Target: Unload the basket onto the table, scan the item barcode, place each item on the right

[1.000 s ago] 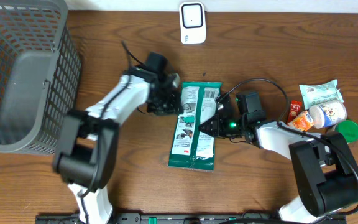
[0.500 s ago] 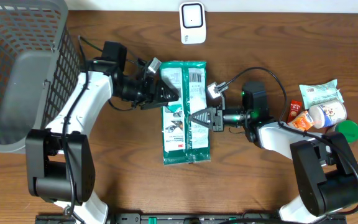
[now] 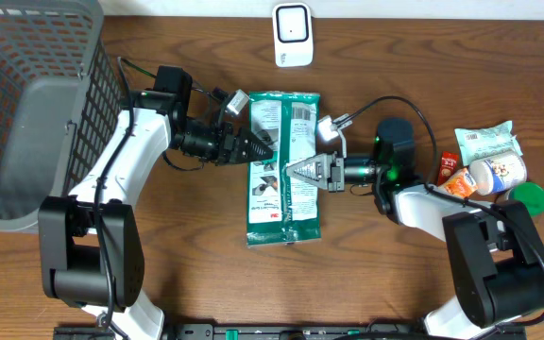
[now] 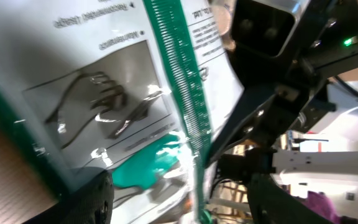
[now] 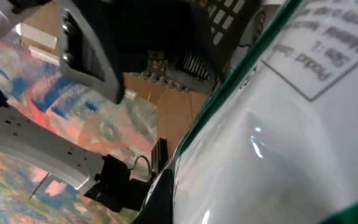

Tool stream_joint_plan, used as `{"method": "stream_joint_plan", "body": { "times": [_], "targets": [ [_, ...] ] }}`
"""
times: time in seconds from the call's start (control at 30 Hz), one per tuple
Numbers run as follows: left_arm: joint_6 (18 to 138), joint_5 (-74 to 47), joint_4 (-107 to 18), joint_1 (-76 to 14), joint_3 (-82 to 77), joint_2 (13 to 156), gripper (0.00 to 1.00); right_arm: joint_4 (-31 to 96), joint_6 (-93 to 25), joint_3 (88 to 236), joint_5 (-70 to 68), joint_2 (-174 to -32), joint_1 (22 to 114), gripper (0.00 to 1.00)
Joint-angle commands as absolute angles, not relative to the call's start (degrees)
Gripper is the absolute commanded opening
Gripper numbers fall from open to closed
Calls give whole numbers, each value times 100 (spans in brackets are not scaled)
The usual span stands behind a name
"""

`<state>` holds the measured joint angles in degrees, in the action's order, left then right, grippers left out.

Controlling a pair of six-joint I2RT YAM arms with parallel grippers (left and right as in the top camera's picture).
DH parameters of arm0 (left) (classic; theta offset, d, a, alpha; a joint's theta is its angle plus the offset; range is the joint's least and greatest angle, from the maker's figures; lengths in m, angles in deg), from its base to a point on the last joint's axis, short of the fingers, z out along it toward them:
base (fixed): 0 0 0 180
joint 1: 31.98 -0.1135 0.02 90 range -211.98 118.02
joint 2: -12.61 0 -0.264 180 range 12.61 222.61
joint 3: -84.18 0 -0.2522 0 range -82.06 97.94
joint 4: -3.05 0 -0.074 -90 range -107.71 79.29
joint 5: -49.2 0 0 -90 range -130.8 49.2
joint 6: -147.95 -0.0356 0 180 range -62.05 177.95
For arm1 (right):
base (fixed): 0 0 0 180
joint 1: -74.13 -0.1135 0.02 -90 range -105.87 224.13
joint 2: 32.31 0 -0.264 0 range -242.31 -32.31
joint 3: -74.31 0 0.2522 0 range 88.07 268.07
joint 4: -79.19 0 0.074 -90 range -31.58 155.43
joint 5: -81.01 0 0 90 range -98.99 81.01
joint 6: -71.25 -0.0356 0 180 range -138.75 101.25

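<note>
Around: grey plastic mesh basket (image 3: 36, 113) far left; small white scanner box (image 3: 292, 35) at the top edge, just beyond the packet; heap of small grocery packs (image 3: 484, 161) far right.
Packet: flat green-and-white plastic packet (image 3: 281, 212), mid-table, right between both arms.
Room: bare wooden table (image 3: 395, 274) along the front.
Left gripper (image 3: 264, 146): level, pointing right, jaws spread at the packet's left edge.
Right gripper (image 3: 291, 170): level, pointing left, pinched tight on the packet.

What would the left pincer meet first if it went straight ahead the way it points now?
The green-and-white package, almost at once: the left pincer points at its near edge, and the wrist view shows that edge between its open fingers. The right pincer lies just beyond, pinching the same package. Height is hard to judge from above.
</note>
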<state>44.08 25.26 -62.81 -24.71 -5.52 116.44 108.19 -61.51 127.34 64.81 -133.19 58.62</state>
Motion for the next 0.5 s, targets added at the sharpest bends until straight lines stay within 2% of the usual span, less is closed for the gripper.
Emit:
{"method": "stream_joint_plan", "body": {
  "times": [0.0, 0.2, 0.47],
  "targets": [
    [4212, 2213, -6272, -2591, -485, 11655, 70, 10854, -6239, 12760, 6853, -13346, 6116, 1],
    [4262, 2270, -6266, -2980, -485, 11655, 74, 10852, -6236, 12760, 7170, -13346, 6404, 1],
    [4255, 2876, -6270, -3092, -485, 11655, 78, 10856, -6125, 12760, 7194, -13346, 6262, 1]
  ]
}}
